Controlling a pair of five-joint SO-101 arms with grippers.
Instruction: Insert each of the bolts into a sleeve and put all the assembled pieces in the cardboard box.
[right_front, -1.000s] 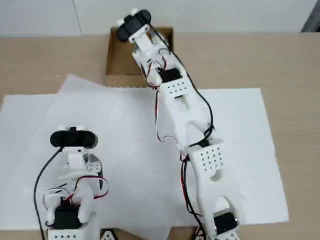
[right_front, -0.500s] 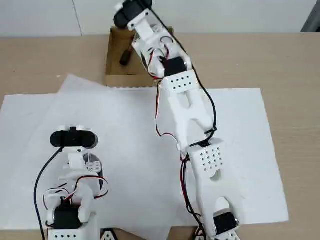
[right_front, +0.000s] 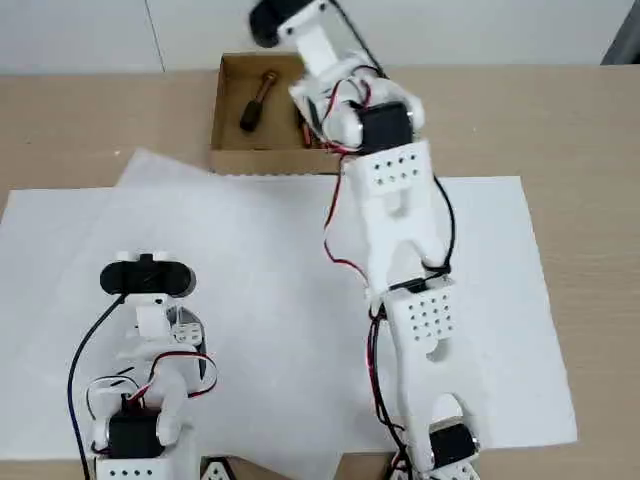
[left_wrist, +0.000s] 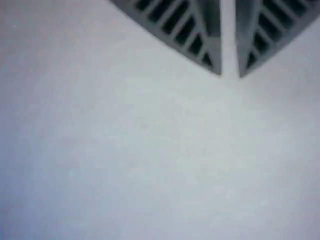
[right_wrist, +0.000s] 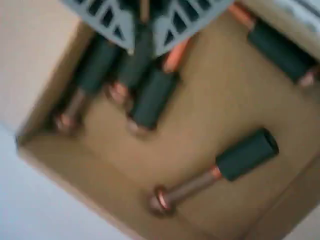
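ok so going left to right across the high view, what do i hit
white and black left arm → copper bolt in a black sleeve, inside the brown cardboard box → white right arm with red and black wires

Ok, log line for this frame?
right gripper: over cardboard box | cardboard box: holds several assembled pieces | left gripper: shut, close over white paper

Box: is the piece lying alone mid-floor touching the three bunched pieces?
Apart. Right wrist view shows bare box floor between the mid-floor piece and the bunched pieces.
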